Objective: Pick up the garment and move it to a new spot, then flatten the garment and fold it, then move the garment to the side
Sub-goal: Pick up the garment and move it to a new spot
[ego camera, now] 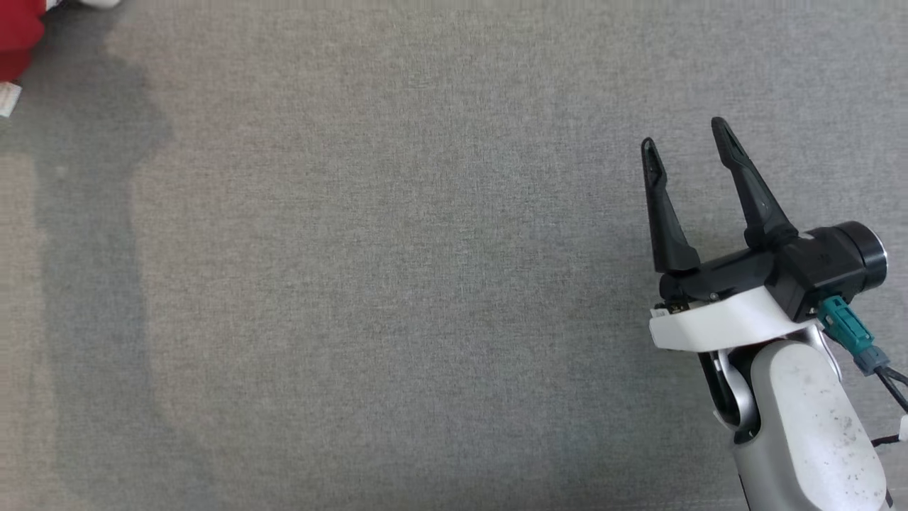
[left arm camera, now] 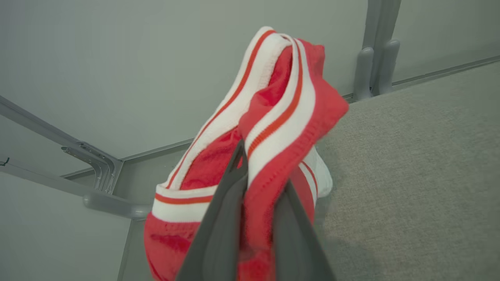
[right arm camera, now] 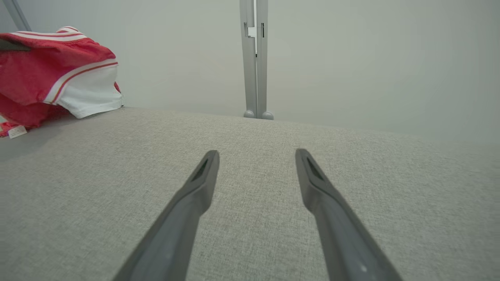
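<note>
Far left: left tool [left arm camera: 265, 166] clamped on a fold of the red garment [left arm camera: 273, 117] with white stripes. Cloth bunched up around the dark fingers, heaped at the far-left corner of the grey desk [ego camera: 355, 284]. Small white label [ego camera: 7, 99] at the garment's edge. Far right: right tool [ego camera: 684, 135] spread wide over the desk, grey surface visible between its fingers, well apart from the garment.

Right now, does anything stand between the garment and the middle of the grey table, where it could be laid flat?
Nothing visible does. The left tool grips the garment at the far left corner of the table. The right tool stands open over the right side, off that path.
</note>
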`<state>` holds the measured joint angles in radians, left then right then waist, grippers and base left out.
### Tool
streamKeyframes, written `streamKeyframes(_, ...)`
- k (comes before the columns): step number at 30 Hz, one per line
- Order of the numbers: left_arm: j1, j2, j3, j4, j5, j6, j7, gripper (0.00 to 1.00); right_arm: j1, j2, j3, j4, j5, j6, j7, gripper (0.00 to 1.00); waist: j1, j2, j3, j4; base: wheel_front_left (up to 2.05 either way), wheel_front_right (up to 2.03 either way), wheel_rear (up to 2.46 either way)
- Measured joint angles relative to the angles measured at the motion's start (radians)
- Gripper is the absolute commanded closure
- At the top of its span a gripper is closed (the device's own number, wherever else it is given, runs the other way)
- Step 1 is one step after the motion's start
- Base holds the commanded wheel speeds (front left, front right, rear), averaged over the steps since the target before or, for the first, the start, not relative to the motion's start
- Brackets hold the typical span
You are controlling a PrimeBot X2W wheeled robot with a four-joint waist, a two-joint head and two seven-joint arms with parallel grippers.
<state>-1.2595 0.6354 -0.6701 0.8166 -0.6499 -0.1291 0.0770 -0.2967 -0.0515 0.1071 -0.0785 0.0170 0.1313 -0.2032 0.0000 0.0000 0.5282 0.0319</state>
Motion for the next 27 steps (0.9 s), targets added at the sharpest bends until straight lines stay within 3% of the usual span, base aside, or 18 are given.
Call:
streamKeyframes(8, 0.004, 0.0, -0.123, -0.16, -0.052, 0.0, -0.007, 1.0, 0.036, 0.001, -0.043, 0.073, 0.049, 0.0, -0.027, 0.0, -0.0001, 0.0, -0.145, 0.001, 0.0, 0.0, 0.0)
streamKeyframes(14, 0.014, -0.054, -0.206, -0.291, -0.092, 0.0, 0.001, 1.0, 0.086, 0.001, -0.079, 0.11, 0.082, 0.0, -0.042, 0.0, -0.0001, 0.0, -0.262, -0.004, 0.0, 0.0, 0.0)
streamKeyframes(19, 0.041, -0.143, -0.228, -0.392, -0.137, 0.002, 0.009, 1.0, 0.12, 0.001, -0.088, 0.124, 0.105, 0.0, -0.048, 0.0, -0.0001, 0.0, -0.356, -0.016, 0.0, 0.0, 0.0)
streamKeyframes(27, 0.205, -0.318, -0.177, -0.446, -0.292, 0.108, -0.056, 1.0, 0.143, 0.001, -0.094, 0.135, 0.125, 0.0, -0.054, 0.0, -0.0002, 0.0001, -0.426, -0.066, 0.0, 0.0, 0.0)
